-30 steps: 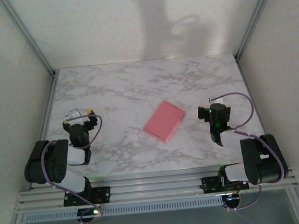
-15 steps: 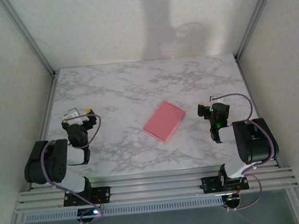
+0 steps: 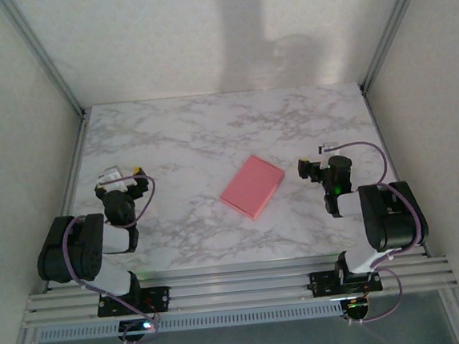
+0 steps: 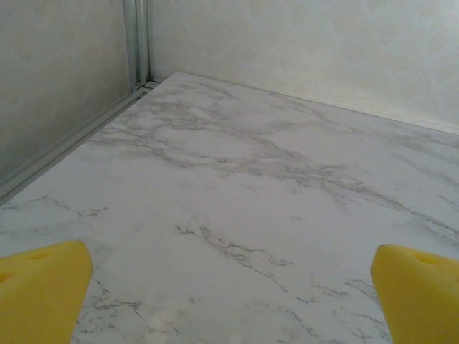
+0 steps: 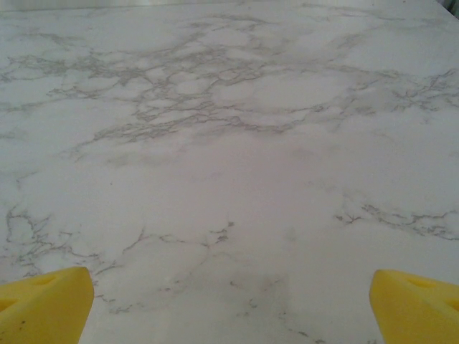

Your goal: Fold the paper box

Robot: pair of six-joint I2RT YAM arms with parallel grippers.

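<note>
Black arms point(image 3: 72, 254) with white links; lilac cables point(image 3: 149, 191) looping at each wrist; yellow foam fingertips point(image 4: 39, 290)

Nothing here can be read: no words, labels, brand marks, numbers or signs. The top face of the pink paper box point(image 3: 252, 186) is plain and unprinted. The counter point(image 3: 210, 133) carries grey marble veining, with no letters or figures on it.

Diffuse, even light, moderately bright. Broad grey shadow falls on the pale back wall point(image 3: 241, 26). Wrist views: white marble tabletop point(image 4: 251, 179) sharp, yellow foam fingertips point(image 4: 39, 287) slightly blurred.
</note>
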